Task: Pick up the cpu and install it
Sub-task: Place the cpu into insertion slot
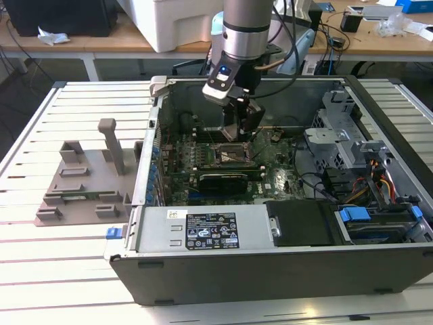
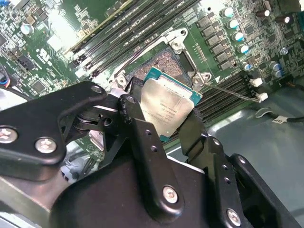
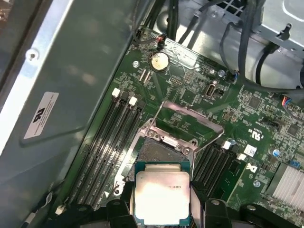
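Observation:
The cpu [image 2: 170, 99] is a small square chip with a pale silver top and a green edge. My gripper [image 2: 164, 118] is shut on it, one black finger [image 2: 135, 118] on each side. In the first wrist view the cpu [image 3: 161, 192] hangs just above the open motherboard socket [image 3: 159, 151], whose metal load frame [image 3: 190, 121] is swung up. The chip is tilted and partly overlaps the socket's near edge. In the exterior view my gripper [image 1: 241, 133] reaches down inside the computer case, directly over the socket [image 1: 226, 154].
The open computer case [image 1: 270, 271] lies on a slatted table. Empty memory slots [image 3: 102, 142] flank the socket. Cables and a drive cage [image 1: 342, 145] fill the exterior view's right of the case. A grey fixture [image 1: 84, 179] stands outside the case at the exterior view's left.

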Available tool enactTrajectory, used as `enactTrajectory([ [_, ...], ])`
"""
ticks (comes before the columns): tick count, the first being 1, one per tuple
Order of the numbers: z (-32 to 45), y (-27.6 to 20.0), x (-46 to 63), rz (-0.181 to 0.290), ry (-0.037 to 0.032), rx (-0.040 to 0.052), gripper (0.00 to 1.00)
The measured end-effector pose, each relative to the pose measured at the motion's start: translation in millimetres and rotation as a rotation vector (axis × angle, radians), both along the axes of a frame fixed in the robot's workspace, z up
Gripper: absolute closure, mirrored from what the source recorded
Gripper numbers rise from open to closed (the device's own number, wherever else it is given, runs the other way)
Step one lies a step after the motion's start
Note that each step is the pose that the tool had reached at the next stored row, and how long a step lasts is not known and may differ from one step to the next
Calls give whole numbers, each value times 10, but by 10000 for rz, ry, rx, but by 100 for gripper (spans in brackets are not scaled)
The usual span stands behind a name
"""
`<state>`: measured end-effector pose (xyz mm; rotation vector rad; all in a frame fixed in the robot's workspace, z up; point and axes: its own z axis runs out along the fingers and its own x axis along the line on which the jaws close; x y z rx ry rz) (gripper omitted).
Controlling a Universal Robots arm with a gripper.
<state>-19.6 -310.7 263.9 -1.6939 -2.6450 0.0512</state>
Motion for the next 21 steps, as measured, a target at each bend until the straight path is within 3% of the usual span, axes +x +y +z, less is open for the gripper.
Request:
enactTrajectory([
  [14, 0, 0, 0, -1366, 0, -18, 45],
  [21, -1, 0, 1, -2356, 1, -26, 45],
])
